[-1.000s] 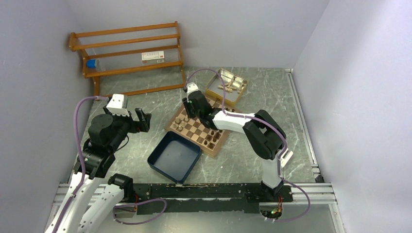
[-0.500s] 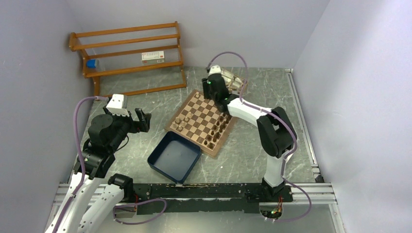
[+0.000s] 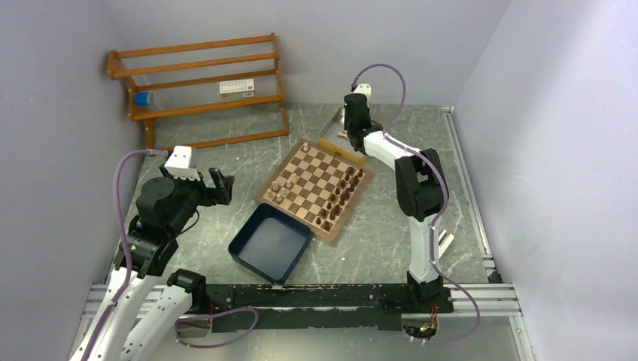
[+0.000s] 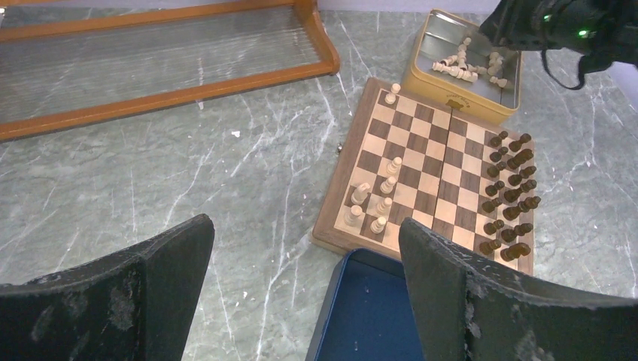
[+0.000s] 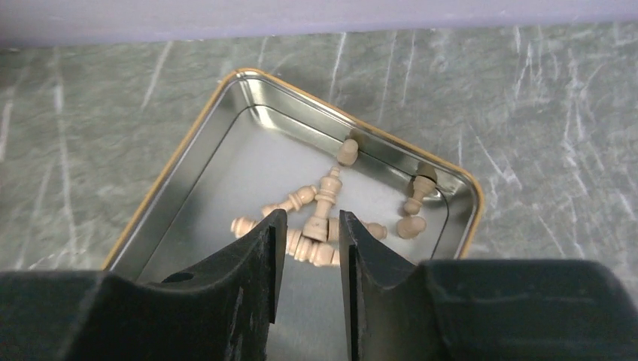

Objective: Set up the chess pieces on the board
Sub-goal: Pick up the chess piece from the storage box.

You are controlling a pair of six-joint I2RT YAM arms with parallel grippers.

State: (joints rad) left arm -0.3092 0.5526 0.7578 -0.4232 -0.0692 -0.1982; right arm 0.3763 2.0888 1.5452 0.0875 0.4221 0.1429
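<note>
Tan wood covers only part of the metal tin (image 5: 218,135): a loose heap of light chess pieces (image 5: 325,197) lies in it, just beyond the board (image 4: 421,154). Your right gripper (image 5: 310,219) hangs above that heap, jaws narrowly parted, nothing between them. Dark pieces (image 4: 511,188) line one board edge (a few light ones (image 4: 384,188) stand opposite). Your left gripper (image 4: 305,224) is spread wide, empty, well apart from the board.

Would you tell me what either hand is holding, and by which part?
Nothing: the left hand is open, the right hand parted above the tin.
</note>
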